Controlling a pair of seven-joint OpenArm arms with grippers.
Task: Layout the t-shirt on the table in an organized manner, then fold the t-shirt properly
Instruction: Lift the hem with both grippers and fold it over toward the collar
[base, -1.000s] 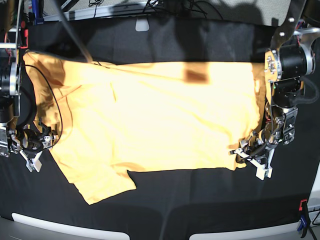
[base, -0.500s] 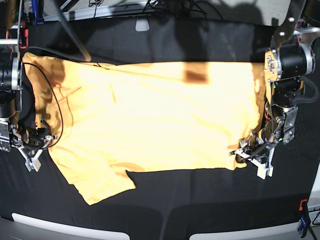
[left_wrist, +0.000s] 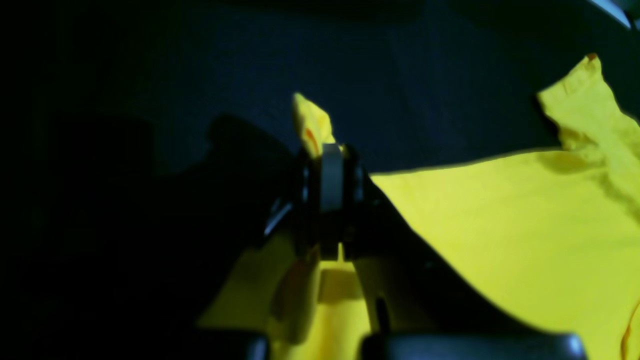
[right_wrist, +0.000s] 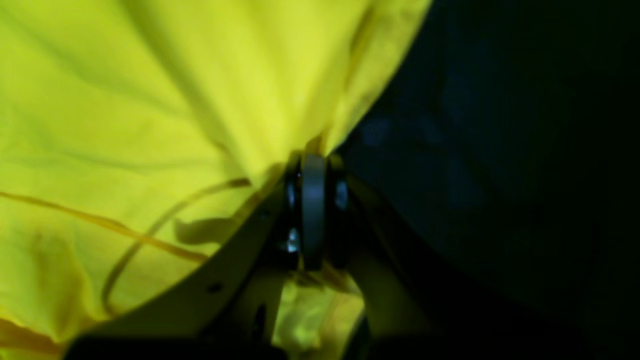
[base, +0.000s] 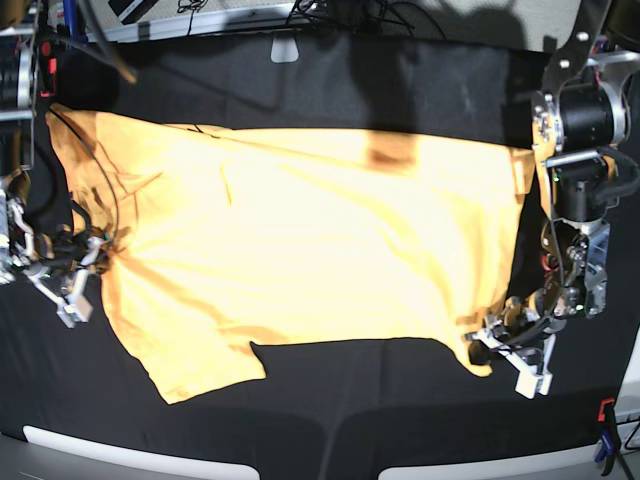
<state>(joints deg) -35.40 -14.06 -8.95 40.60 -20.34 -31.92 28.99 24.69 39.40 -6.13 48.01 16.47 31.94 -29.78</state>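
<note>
Layout step. Shirt (base: 310, 240) spread across table (base: 400, 400), sleeve end toward R side. L gripper (base: 508, 350) pinching hem corner; R gripper (base: 72, 270) clamped on shoulder cloth. Next, prob.: pull apart evenly, flatten wrinkles w/o slipping.

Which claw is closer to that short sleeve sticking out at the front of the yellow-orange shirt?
The right claw: it pinches the yellow-orange cotton t-shirt just above that sleeve. The left claw grips the far hem corner, across the shirt.
</note>
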